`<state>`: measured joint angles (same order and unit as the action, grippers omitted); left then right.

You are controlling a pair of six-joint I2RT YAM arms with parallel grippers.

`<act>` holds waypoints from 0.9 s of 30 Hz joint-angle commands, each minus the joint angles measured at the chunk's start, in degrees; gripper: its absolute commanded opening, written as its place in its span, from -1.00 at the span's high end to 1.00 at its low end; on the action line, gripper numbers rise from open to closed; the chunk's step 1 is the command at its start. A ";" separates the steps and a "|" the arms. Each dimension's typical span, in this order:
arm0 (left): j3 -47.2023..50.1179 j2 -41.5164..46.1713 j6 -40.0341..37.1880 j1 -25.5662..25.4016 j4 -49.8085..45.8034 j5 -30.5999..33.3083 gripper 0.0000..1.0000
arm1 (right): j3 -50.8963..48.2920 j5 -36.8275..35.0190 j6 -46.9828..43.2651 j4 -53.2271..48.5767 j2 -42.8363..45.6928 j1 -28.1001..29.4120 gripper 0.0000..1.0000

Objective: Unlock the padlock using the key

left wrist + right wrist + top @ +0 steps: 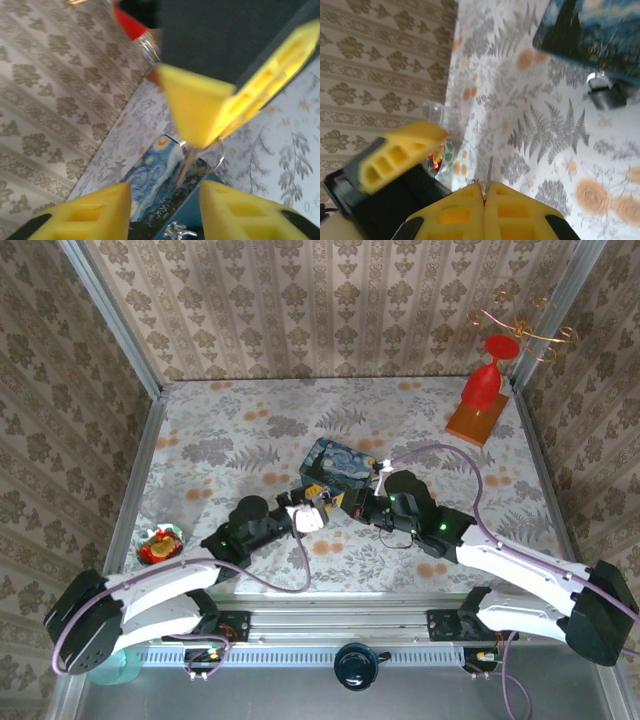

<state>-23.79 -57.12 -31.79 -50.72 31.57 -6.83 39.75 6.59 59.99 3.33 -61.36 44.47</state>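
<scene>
My right gripper (484, 194) is clamped on the key (489, 172) — pads pressed flat together, thin metal blade poking up out of the seam. In the left wrist view the same key hangs below that gripper's yellow finger, shaft pointing down. A wire key ring (216, 150) loops off beside it, and both sit in front of the painted lid of the blue tin (150, 185).

The padlock (605, 95) is a small dark block with a silvery loop. It hangs at the tin's front, by its loop from the tin's latch. It is in neither gripper and apart from the key.

My left gripper (165, 192) stands partly apart, with a clear gap between the two yellow fingers (95, 210) and nothing pinched there. Through the gap I see the tin and, at the bottom edge, a small silvery bit against the tin's blue side. It is too cropped to say what it is.

From the top view both grippers sit close together, tips facing each other, just in front of the tin's near side at mid-counter. My left arm comes in from the left and my right arm from the right.

Other stuff: a red goblet (483, 385) hangs upside down from a gold wire rack with an orange-brown base (478, 422) at the far right corner, well apart from the tin. A small bowl (160, 545) of colourful bits sits at the counter's left edge near my left arm.
</scene>
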 commanded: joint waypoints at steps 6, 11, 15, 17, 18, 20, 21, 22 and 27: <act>-2.15 8.25 45.39 6.72 -5.27 -1.80 0.02 | -12.02 -5.09 -10.88 28.41 4.48 -1.40 1.00; -1.74 4.70 64.86 6.85 0.81 -4.47 0.01 | -15.39 -4.62 -15.06 44.79 0.86 1.52 1.00; -2.43 2.51 72.78 7.48 5.76 -9.39 0.01 | -18.24 -2.90 -15.01 56.74 -3.03 1.94 1.00; -2.84 1.66 74.80 7.48 8.25 -11.19 0.01 | -18.07 -1.73 -15.93 58.10 -3.67 2.21 1.00; -2.69 1.07 75.61 7.48 10.53 -12.08 0.01 | -17.82 -1.41 -16.93 57.95 -3.76 2.44 1.00; -2.49 -0.18 77.51 7.78 13.82 -13.29 0.02 | -17.69 -1.39 -18.17 58.09 -3.68 2.97 1.00; -2.49 -0.80 78.49 7.92 15.19 -13.75 0.04 | -17.68 -1.17 -18.52 58.63 -3.70 3.10 1.00; -2.49 -1.57 79.20 8.05 16.97 -14.48 0.06 | -17.69 -0.89 -18.88 59.05 -3.68 3.25 1.00; -3.89 -5.23 82.67 8.09 22.01 -17.30 0.20 | -17.83 -0.88 -19.76 59.41 -3.50 3.92 1.00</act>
<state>-25.39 -61.25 46.46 -42.98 46.72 -20.56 22.02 4.99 42.46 58.81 -65.10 47.79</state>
